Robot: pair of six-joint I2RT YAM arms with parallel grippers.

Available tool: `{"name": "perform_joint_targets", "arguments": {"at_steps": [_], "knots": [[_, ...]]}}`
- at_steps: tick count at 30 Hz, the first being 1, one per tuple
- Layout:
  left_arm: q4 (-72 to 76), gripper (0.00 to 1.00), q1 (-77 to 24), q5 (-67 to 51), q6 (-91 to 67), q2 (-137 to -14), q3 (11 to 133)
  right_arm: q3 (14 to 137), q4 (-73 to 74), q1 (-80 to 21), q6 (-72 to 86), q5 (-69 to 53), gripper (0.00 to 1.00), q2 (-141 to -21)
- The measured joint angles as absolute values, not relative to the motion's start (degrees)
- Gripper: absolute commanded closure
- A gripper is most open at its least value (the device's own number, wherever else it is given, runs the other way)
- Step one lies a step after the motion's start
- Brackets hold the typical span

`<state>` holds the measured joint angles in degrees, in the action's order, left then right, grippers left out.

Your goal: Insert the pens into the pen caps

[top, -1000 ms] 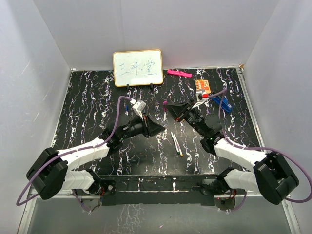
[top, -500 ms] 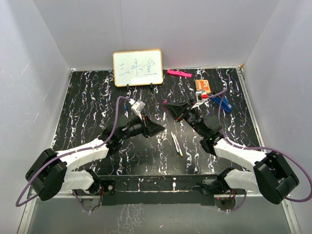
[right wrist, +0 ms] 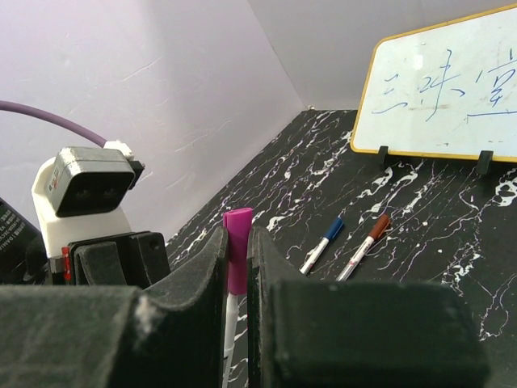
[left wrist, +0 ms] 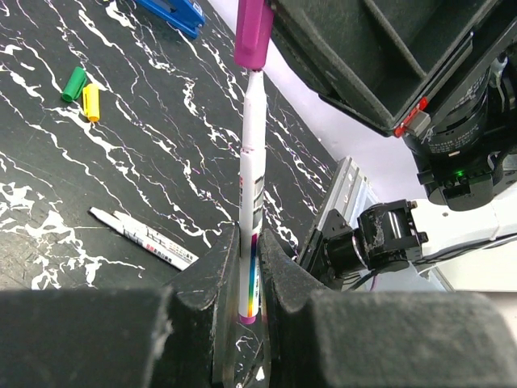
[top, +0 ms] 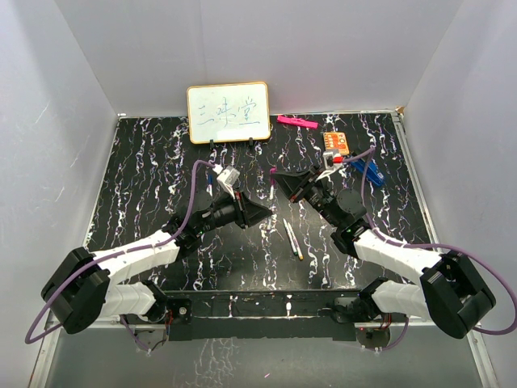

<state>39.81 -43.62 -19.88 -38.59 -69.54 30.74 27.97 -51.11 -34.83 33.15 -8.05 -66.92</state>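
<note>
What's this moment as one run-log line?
left end effector: shut on pen | right end effector: shut on purple cap | purple cap on pen tip

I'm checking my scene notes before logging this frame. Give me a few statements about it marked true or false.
1. The left gripper is closed on a white pen. True.
2. The right gripper holds a green cap. False: it grips a purple cap, which sits at the far end of the held pen.
3. A green cap and a yellow cap lie close together on the table. True.
4. The whiteboard lies flat on the table. False: it stands upright on small feet near the back wall.
</note>
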Motion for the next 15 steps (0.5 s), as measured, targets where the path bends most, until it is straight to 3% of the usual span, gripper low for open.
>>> {"name": "perform_joint_targets", "arguments": {"at_steps": [15], "knots": [[40.25,1.00,-43.62,-17.74,-38.52,-69.54,29.89,28.18,-48.45,-35.53,34.28,-8.10,1.00,-66.67]]}}
